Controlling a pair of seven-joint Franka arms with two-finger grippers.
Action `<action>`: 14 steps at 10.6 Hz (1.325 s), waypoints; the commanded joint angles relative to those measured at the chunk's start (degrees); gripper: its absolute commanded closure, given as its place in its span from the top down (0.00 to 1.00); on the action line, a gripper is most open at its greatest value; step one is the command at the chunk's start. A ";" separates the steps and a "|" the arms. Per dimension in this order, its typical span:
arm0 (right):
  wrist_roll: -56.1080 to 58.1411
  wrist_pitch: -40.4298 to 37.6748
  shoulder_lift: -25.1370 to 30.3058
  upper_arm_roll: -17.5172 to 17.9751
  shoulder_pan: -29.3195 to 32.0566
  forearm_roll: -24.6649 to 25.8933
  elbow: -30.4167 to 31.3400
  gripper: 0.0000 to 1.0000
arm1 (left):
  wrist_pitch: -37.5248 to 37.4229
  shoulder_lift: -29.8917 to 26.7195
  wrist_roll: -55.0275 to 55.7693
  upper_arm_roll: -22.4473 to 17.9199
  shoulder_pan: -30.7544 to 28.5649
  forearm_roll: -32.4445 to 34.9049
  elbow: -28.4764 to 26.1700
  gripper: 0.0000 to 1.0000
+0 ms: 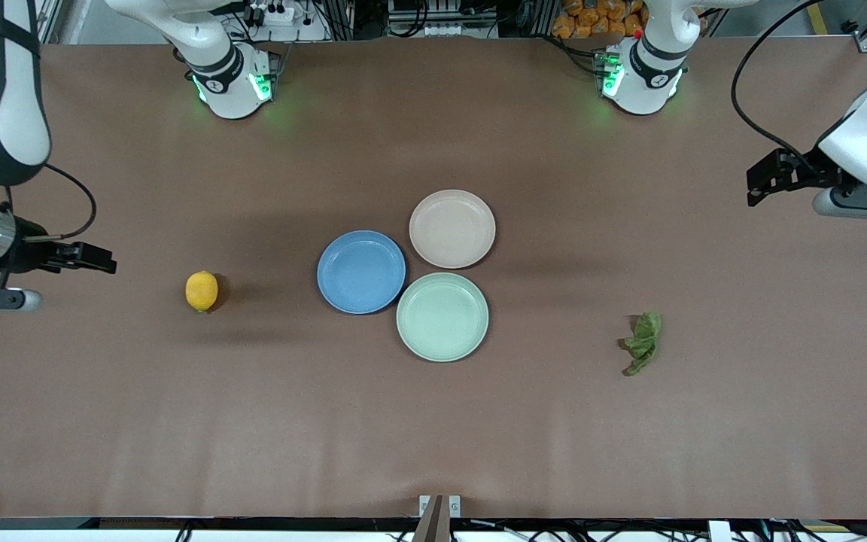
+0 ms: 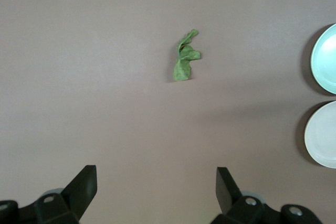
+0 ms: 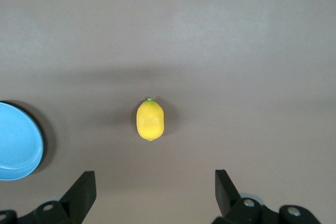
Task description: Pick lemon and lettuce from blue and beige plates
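A yellow lemon (image 1: 202,291) lies on the bare table toward the right arm's end; it also shows in the right wrist view (image 3: 150,120). A crumpled green lettuce leaf (image 1: 643,343) lies on the table toward the left arm's end; it also shows in the left wrist view (image 2: 185,57). The blue plate (image 1: 361,272) and the beige plate (image 1: 452,228) stand empty at mid-table. My right gripper (image 1: 106,263) (image 3: 155,178) is open and empty, up over the table's end past the lemon. My left gripper (image 1: 755,187) is open and empty, up over the table's other end (image 2: 156,174).
An empty light green plate (image 1: 442,316) touches the blue and beige plates, nearer to the front camera. The plates' edges show in the wrist views: blue (image 3: 18,140), green (image 2: 325,59), beige (image 2: 321,135). Both arm bases stand along the table's top edge.
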State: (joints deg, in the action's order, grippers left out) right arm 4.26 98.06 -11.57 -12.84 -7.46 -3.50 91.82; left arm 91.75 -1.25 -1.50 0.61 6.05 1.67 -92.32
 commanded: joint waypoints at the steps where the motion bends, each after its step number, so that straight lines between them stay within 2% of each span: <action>1: 1.10 -2.78 0.32 0.01 0.25 -0.02 -4.97 1.00 | -3.85 0.64 -1.14 0.88 -0.59 -2.89 4.68 1.00; 2: 1.10 -3.74 0.50 0.01 0.26 -0.11 -6.29 1.00 | -4.47 0.64 -0.87 1.49 -0.95 -3.24 5.30 1.00; 4: 0.66 -10.66 1.11 0.01 0.17 1.29 -9.54 1.00 | -4.56 0.81 -0.69 1.41 -0.95 -3.16 5.31 1.00; 6: -1.35 -11.05 3.57 0.45 -0.27 4.54 -9.91 1.00 | -4.56 1.08 3.40 1.41 -0.86 -3.07 5.57 1.00; 14: -2.07 -13.16 8.23 2.30 -0.89 5.78 -8.85 1.00 | -4.56 1.95 4.05 1.41 -1.04 -2.81 6.01 1.00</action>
State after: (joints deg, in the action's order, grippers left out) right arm 3.60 85.25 -4.69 -11.09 -8.00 1.19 81.57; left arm 88.52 -0.68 1.89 1.56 5.69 -0.09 -88.11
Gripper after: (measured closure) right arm 0.000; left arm 0.000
